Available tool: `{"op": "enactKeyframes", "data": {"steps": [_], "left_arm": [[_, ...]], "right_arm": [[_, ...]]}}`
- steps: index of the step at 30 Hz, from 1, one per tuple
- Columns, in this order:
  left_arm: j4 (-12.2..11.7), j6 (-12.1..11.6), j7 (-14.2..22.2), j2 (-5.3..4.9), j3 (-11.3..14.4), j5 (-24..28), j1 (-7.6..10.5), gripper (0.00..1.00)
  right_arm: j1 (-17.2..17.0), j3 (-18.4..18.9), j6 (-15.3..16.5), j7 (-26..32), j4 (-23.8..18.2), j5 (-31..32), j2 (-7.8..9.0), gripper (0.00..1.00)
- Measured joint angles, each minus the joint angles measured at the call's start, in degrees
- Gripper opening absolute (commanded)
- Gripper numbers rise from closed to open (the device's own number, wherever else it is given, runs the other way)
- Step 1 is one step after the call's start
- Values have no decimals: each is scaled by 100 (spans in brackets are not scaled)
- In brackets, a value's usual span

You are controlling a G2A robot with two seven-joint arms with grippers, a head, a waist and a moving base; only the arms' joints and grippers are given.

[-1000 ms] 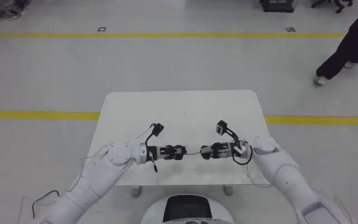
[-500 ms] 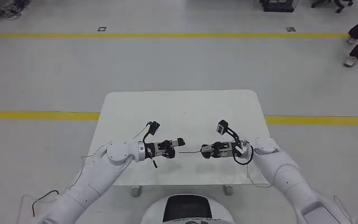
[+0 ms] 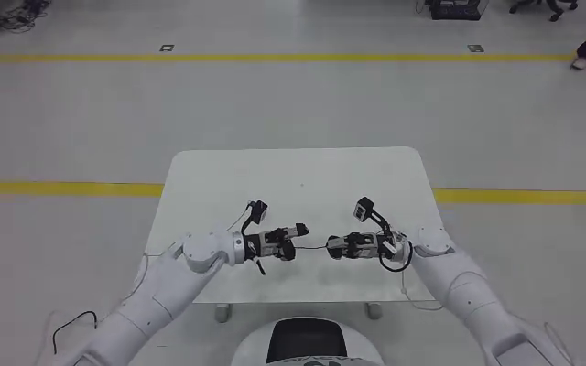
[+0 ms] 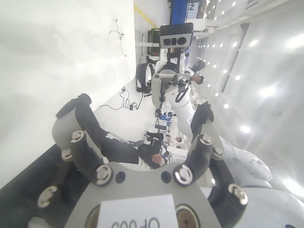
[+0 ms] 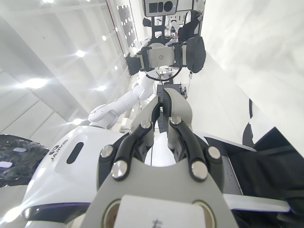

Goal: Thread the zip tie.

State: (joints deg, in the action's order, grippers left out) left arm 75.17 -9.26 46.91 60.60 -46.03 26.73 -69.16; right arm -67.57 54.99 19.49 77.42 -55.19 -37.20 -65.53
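The zip tie point(image 3: 314, 247) is a thin black strip held level over the white table point(image 3: 293, 174) near its front edge. My right gripper point(image 3: 333, 247) is shut on one end of it. In the right wrist view that gripper point(image 5: 163, 92) has its pads pressed together, and the thin tie point(image 5: 160, 83) pokes out past the tips. My left gripper point(image 3: 298, 234) faces it from the other side, close to the tie's free end. In the left wrist view the left gripper point(image 4: 140, 106) is open with nothing between its fingers.
A tangle of thin wire point(image 4: 118, 36) lies on the floor beyond the table's edge. Yellow lines point(image 3: 82, 188) run across the floor around the table.
My left gripper drew back from the zip tie, then came forward again, now slightly farther from the table's front edge. My right gripper has stayed put with the tie.
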Motion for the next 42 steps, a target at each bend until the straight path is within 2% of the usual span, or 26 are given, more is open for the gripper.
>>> {"op": "enactKeyframes", "data": {"steps": [7, 10, 15, 20, 27, 39, 42], "left_arm": [[-19, -42, 23, 18, 31, 69, 19, 100], [14, -119, 46, 33, 46, 192, -1, 100], [-89, -152, 414, 65, 69, 635, 51, 100], [-106, -156, 414, 65, 67, 567, 64, 100], [-99, 157, 179, 90, 108, 632, 61, 100], [-113, 233, 225, 115, 173, 630, 88, 100], [-151, 241, 199, 123, 185, 623, 95, 94]], "right_arm": [[0, 0, -2, 6, -2, -4, -1, 0], [-72, -23, -45, -195, -134, 58, -8, 0], [-113, -1, -61, -401, -191, 115, -8, 0], [-112, 2, -55, -406, -187, 116, -8, 0], [-222, 1, -64, -570, -448, 311, 8, 0], [-278, 58, -34, -544, -537, 363, 26, 0], [-277, 58, -40, -540, -546, 400, 28, 0]]}}
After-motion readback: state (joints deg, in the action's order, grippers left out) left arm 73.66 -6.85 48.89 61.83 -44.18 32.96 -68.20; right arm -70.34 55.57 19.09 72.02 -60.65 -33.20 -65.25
